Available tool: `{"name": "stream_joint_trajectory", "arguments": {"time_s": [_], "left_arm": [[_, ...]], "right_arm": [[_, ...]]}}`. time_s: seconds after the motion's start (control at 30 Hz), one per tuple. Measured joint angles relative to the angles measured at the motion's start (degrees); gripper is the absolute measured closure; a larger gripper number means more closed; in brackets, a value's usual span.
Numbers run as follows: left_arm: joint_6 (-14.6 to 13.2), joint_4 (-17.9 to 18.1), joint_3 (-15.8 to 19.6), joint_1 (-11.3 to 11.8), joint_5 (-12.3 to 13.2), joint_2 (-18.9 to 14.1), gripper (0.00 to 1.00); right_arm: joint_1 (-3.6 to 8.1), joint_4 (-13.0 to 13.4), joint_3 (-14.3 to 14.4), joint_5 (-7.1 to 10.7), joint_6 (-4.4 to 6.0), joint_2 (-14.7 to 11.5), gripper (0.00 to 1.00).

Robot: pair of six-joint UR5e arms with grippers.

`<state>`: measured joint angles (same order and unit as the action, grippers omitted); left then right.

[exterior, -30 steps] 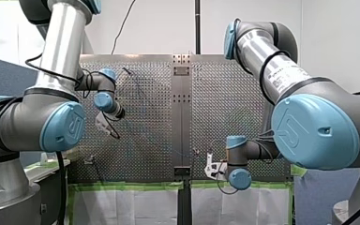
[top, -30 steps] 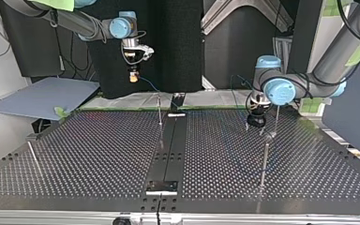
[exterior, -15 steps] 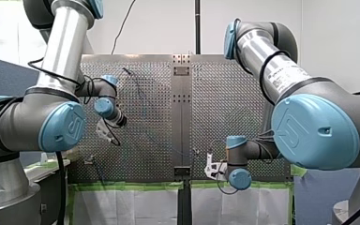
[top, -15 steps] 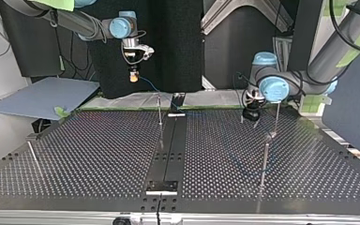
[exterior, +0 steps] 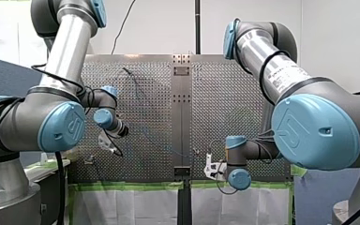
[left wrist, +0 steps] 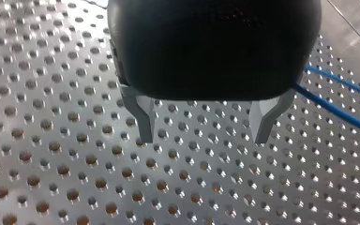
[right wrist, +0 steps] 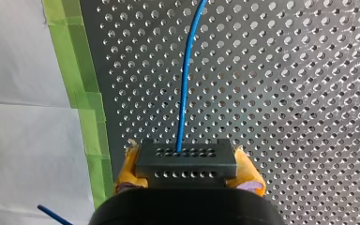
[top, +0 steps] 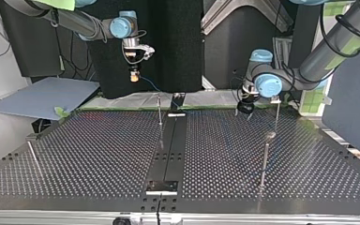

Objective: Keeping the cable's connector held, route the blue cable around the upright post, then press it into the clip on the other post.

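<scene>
My right gripper has its yellow pads shut on a black connector. The thin blue cable runs out of the connector over the perforated plate. In the top view that gripper hangs above the plate's far edge, the cable trailing down from it. My left gripper is open with only bare plate between its metal fingers; the blue cable lies beside it. In the top view it hovers low near the far edge. A thin upright post stands by the centre rail.
Two more posts stand at the top view's right, one nearer the camera with a small fitting on top, one close beside my left gripper. A leaning rod is at the left. Green tape marks the plate's edge.
My left gripper has moved across the plate toward its far edge and leftward in the top view, still open. My right gripper has stayed put with the connector.
</scene>
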<state>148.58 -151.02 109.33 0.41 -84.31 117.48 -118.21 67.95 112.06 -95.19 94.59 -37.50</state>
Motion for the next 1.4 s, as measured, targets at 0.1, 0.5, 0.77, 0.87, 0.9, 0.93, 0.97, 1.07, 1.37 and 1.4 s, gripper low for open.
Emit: {"name": "stream_joint_trajectory", "arguments": {"time_s": [0.1,0.5,0.77,0.87,0.9,0.93,0.97,1.07,1.37,1.4], "left_arm": [[1.04,0.16,0.46,0.15,0.01,0.31,0.00],[0.59,-1.48,1.44,0.35,2.38,0.16,0.00],[-3.13,-2.53,3.70,0.02,3.47,-1.59,0.00],[-3.34,-1.88,5.27,0.04,3.57,-3.13,0.00],[-3.17,-1.61,5.75,0.05,3.59,-3.63,0.00],[-2.93,-1.26,6.28,0.03,3.67,-4.29,0.00],[-2.80,-1.06,6.58,-0.01,3.81,-4.78,0.00],[-2.67,-0.55,7.40,-0.11,4.72,-5.76,0.00],[-3.15,0.76,10.29,-0.10,5.23,-7.01,0.00],[-3.13,0.87,10.61,-0.07,4.89,-7.39,0.00]], "right_arm": [[-0.02,0.00,-0.01,0.00,0.00,0.00,1.00],[0.00,0.00,-0.02,0.00,0.00,0.00,1.00],[0.04,0.07,-0.02,0.00,0.00,0.00,1.00],[0.05,0.12,-0.01,0.00,-0.04,0.00,1.00],[0.05,0.14,-0.02,0.00,-0.05,0.00,1.00],[0.04,0.15,-0.02,0.00,-0.06,0.00,1.00],[0.05,0.18,-0.02,0.00,-0.07,0.00,1.00],[0.04,0.18,-0.02,0.00,-0.08,0.00,1.00],[0.00,0.01,-0.03,0.01,-0.23,0.00,1.00],[0.00,0.00,-0.03,0.03,-0.24,0.00,1.00]]}}
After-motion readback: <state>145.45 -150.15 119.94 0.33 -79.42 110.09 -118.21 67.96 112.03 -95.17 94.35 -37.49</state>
